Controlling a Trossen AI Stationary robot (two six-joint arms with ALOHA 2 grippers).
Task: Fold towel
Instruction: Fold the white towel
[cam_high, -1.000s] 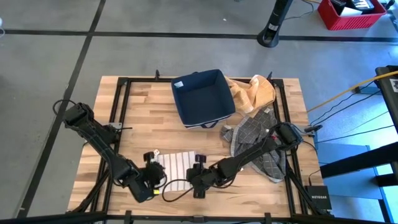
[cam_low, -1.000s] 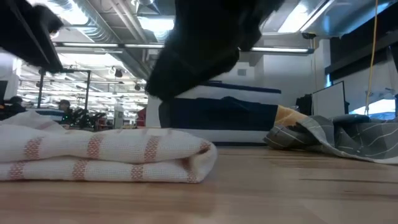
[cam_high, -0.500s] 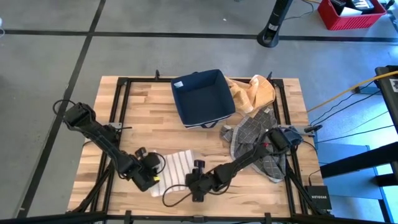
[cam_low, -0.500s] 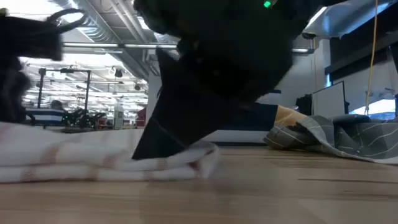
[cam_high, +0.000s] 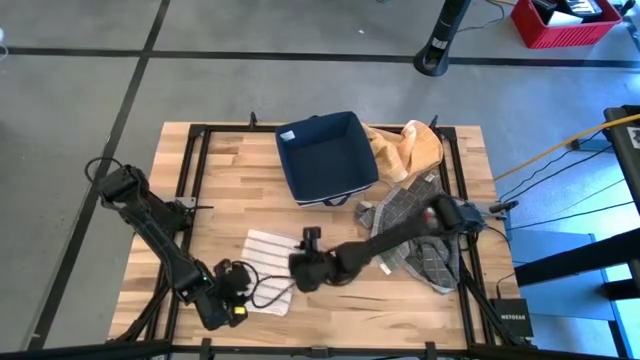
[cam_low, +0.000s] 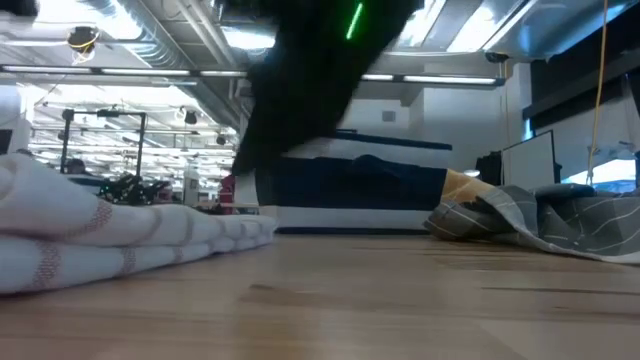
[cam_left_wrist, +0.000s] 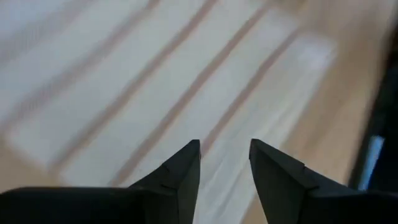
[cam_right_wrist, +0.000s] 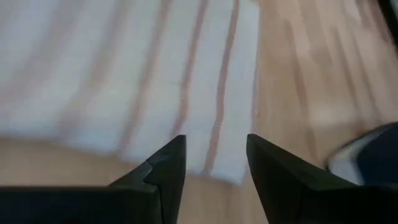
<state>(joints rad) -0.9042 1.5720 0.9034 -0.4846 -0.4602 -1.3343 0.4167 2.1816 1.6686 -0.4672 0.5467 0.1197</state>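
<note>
The striped towel (cam_high: 268, 256) lies folded on the desk (cam_high: 230, 180) near its front edge, between the two arms. The left claw (cam_left_wrist: 224, 158) and right claw (cam_right_wrist: 214, 155) each hover above it, fingers a narrow gap apart and holding nothing. A careless pass could snag the loose top layer and drag the fold open

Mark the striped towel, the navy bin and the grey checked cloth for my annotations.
striped towel (cam_high: 268, 254), high view, middle of its top face.
navy bin (cam_high: 330, 158), high view, inner floor.
grey checked cloth (cam_high: 404, 205), high view, upper part.
</note>
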